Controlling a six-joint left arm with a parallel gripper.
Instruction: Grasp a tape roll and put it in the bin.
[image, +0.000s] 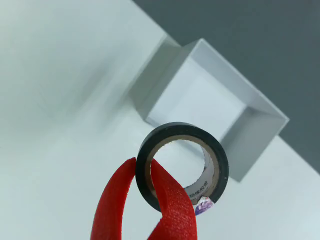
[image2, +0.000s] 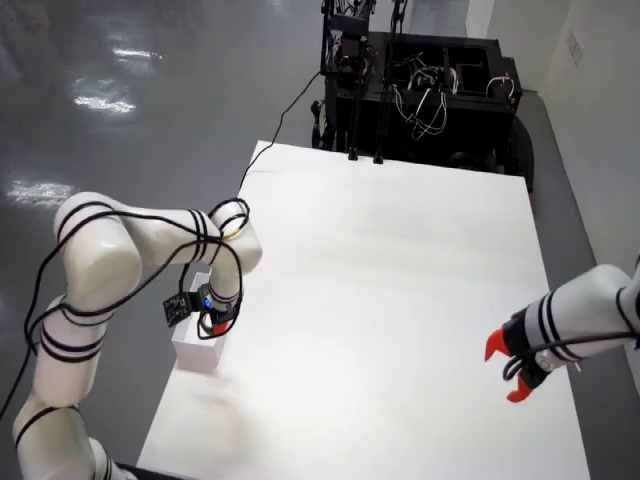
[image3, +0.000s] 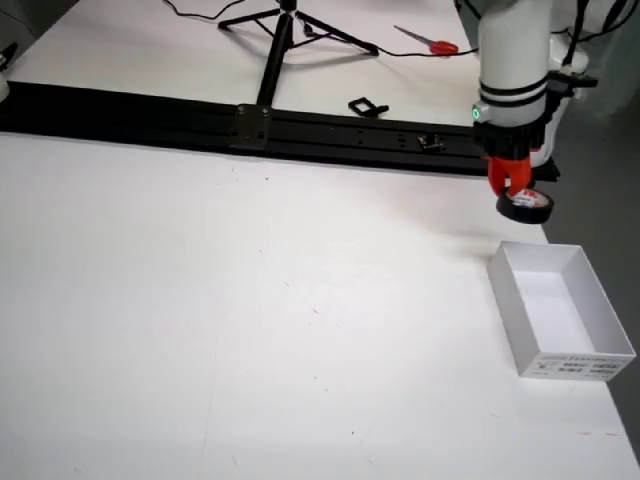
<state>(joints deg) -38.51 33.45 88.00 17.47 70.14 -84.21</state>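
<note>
In the view that rides on the gripper, a black tape roll (image: 182, 167) with a brown cardboard core hangs in the air. My gripper (image: 144, 169) is shut on its wall, with one red finger outside the ring and one inside. Beyond the roll sits the open white bin (image: 240, 80). In the side view, the gripper (image3: 515, 185) holds the tape roll (image3: 527, 207) above the table, a little short of the bin's (image3: 540, 248) far rim. From above, the gripper (image2: 213, 322) hovers by the bin (image2: 195, 355) at the table's left edge; the roll is hidden there.
A second arm with a red gripper (image2: 508, 365) rests at the right side of the table in the view from above. A black rail (image3: 260, 125) runs along the table's far edge in the side view. The bin stands close to the table's edge.
</note>
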